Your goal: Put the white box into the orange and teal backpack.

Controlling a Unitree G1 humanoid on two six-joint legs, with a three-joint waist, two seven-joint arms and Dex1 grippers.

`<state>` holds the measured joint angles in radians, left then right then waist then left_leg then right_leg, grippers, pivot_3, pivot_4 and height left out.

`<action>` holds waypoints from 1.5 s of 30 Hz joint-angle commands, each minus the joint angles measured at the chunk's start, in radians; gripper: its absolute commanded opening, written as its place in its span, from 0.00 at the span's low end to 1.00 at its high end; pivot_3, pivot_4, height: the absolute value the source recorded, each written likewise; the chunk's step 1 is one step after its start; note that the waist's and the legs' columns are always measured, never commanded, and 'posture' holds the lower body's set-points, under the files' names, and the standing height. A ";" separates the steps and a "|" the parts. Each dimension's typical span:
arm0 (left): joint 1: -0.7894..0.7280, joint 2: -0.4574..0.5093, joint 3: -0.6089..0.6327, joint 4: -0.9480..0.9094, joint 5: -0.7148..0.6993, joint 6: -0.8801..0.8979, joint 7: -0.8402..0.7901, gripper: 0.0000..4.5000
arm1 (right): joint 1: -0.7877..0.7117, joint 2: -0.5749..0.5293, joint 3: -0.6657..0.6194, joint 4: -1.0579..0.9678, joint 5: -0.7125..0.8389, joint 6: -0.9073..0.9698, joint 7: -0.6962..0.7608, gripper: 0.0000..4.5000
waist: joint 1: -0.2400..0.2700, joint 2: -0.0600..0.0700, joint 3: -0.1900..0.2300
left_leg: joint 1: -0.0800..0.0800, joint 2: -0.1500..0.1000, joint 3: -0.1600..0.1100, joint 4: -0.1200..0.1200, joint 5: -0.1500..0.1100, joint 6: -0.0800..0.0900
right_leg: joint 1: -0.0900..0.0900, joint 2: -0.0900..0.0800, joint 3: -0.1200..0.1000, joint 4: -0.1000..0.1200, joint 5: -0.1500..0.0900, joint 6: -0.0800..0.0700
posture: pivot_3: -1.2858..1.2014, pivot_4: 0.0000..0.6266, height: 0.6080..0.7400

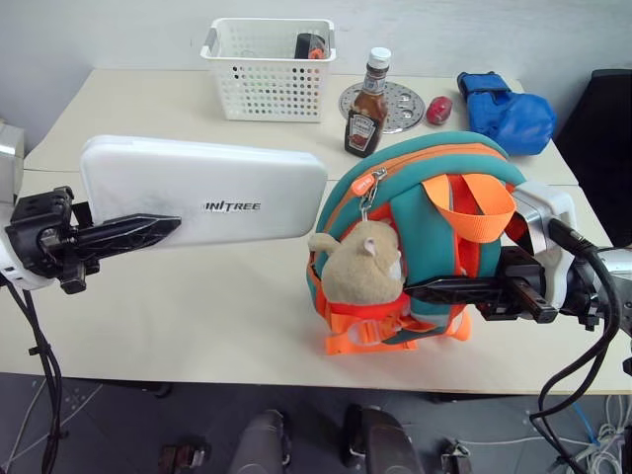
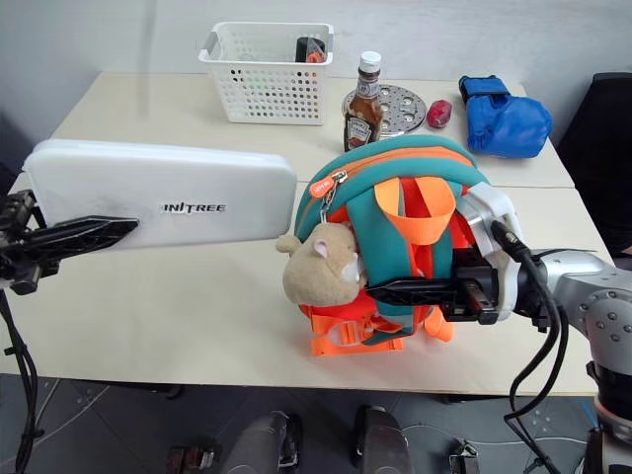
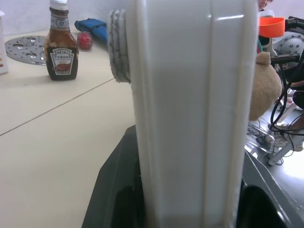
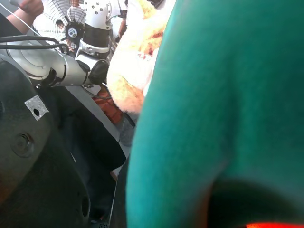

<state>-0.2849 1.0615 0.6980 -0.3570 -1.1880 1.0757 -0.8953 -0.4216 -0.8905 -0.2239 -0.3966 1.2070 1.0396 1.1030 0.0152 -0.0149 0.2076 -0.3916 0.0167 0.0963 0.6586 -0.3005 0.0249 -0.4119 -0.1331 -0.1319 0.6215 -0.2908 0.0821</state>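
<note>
1. The left gripper [image 1: 163,227] has its jaws clamped on one end of the white box [image 1: 197,188], held level above the bench [image 1: 148,316], its far end just beside the backpack [image 1: 425,237].
2. The right gripper [image 1: 420,289] grips the backpack's teal strap, jaws closed.
3. From the head: basket [image 1: 269,69], ketchup bottle [image 1: 366,107], blue bundle [image 1: 509,114].
4. The left wrist sees the box edge-on; the right wrist, teal fabric and the plush hamster [image 4: 135,61].

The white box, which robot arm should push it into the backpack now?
Probably the left. Its left gripper already holds the flat white rectangular box level, end toward the orange and teal fabric backpack. The right gripper is busy clamping that backpack.
</note>
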 commanded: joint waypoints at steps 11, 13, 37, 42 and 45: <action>0.058 -0.013 -0.081 -0.088 0.024 -0.097 -0.032 0.31 | -0.009 -0.008 0.004 -0.012 -0.001 -0.027 0.017 0.01 | 0.000 0.000 0.000 | 0.000 0.000 0.001 0.000 0.000 0.000 | 0.000 0.000 0.000 0.000 0.000 0.000 | 0.52 0.24 1.00; 0.057 -0.025 -0.123 -0.101 0.036 -0.121 -0.038 0.31 | -0.010 -0.007 0.004 -0.011 0.001 -0.026 0.014 0.01 | 0.002 0.000 0.000 | 0.000 0.000 0.001 0.000 0.000 0.000 | 0.000 0.000 0.000 0.000 0.000 0.000 | 0.52 0.24 1.00; -0.114 -0.038 -0.463 -0.153 0.246 -0.253 -0.099 0.31 | 0.007 0.011 0.024 -0.035 -0.024 -0.043 0.006 0.01 | 0.010 0.000 0.000 | 0.000 0.000 0.002 0.003 -0.001 0.002 | 0.001 0.000 0.000 0.000 0.001 0.001 | 0.52 0.24 1.00; -0.098 0.033 -0.382 -0.100 0.235 -0.235 -0.159 0.31 | 0.011 0.010 0.031 -0.032 -0.035 -0.054 0.012 0.01 | 0.009 0.000 0.000 | 0.000 0.000 0.002 0.003 -0.001 0.002 | 0.001 0.001 0.000 0.000 0.001 0.001 | 0.52 0.24 1.00; -0.114 0.076 -0.295 0.018 0.218 -0.213 -0.198 0.31 | 0.010 0.010 0.037 -0.031 -0.037 -0.057 0.013 0.01 | 0.005 0.000 0.000 | 0.000 0.000 0.002 0.003 -0.001 0.002 | 0.001 0.001 0.000 0.001 0.001 0.001 | 0.52 0.24 1.00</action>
<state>-0.3792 1.1111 0.3257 -0.3821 -0.9430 0.8601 -1.0646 -0.4072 -0.8868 -0.1789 -0.4031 1.1611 0.9999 1.1090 0.0199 -0.0149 0.2076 -0.3912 0.0173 0.0982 0.6621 -0.3018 0.0271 -0.4112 -0.1316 -0.1318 0.6228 -0.2902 0.0832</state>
